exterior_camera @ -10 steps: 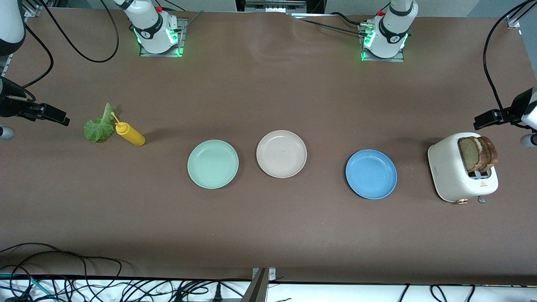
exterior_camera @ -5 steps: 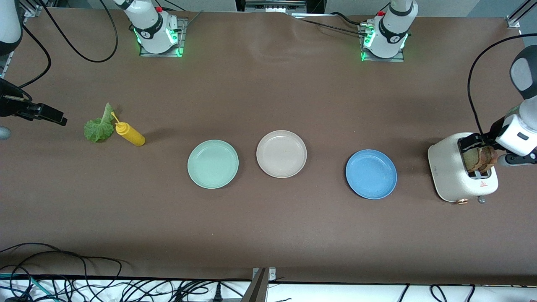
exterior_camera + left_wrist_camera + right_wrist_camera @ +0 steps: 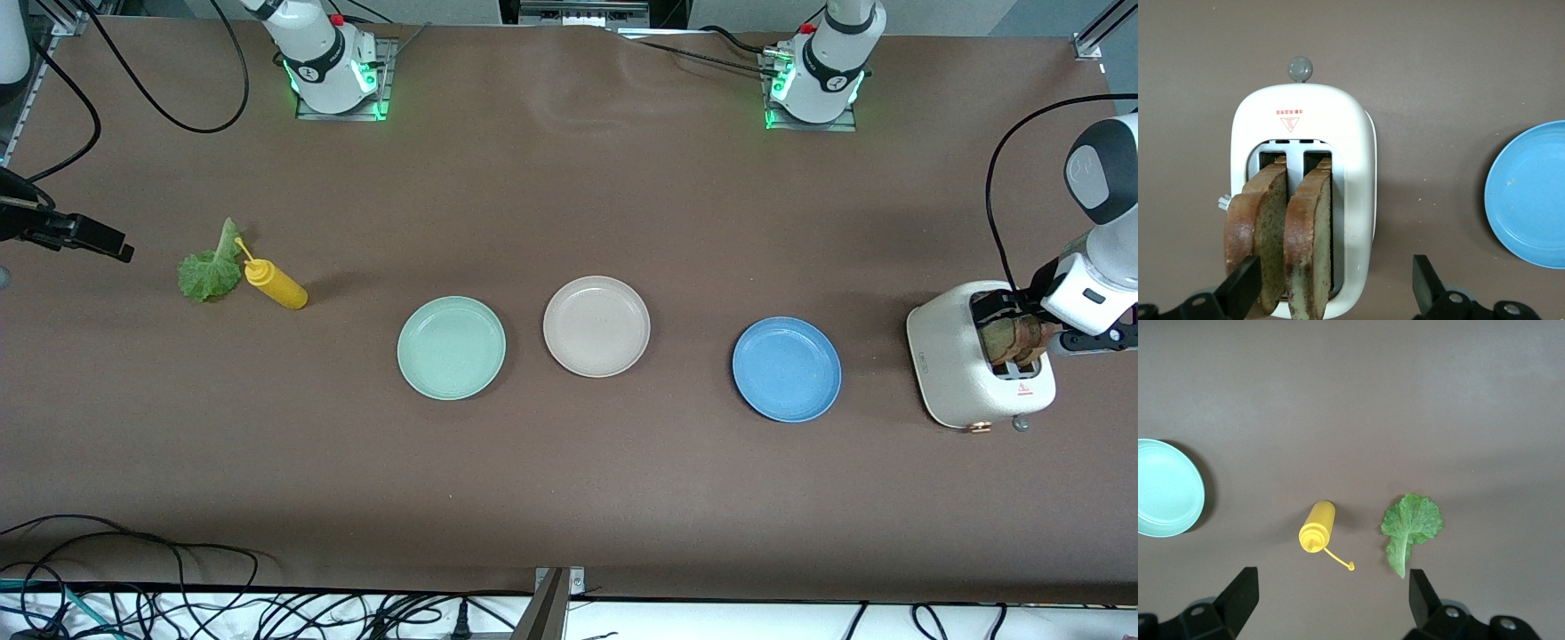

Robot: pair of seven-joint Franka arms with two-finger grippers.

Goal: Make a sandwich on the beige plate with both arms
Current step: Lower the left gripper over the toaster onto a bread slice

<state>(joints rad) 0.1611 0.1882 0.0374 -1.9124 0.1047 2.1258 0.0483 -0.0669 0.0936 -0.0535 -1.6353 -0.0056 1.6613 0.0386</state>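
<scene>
The left hand [image 3: 1331, 293] hangs over the toaster [image 3: 965, 373], fingers apart and empty, one over a bread slice, the other out beyond both slices [image 3: 1281, 240]; it should centre on one slice before closing and lift straight up. The right hand [image 3: 1328, 607], fingers apart, hovers over the lettuce [image 3: 1410, 530] and mustard bottle [image 3: 1317, 527]. The beige plate [image 3: 597, 326] sits bare mid-tabletop. The toaster's red label is unreadable

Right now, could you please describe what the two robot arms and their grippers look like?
Both arms are glossy white with dark grey joints, on bases lit green with red buttons. Black cables trail from them. The left arm has a round dark grey joint cap. The left gripper and right gripper each have two black wedge-shaped fingers.
</scene>
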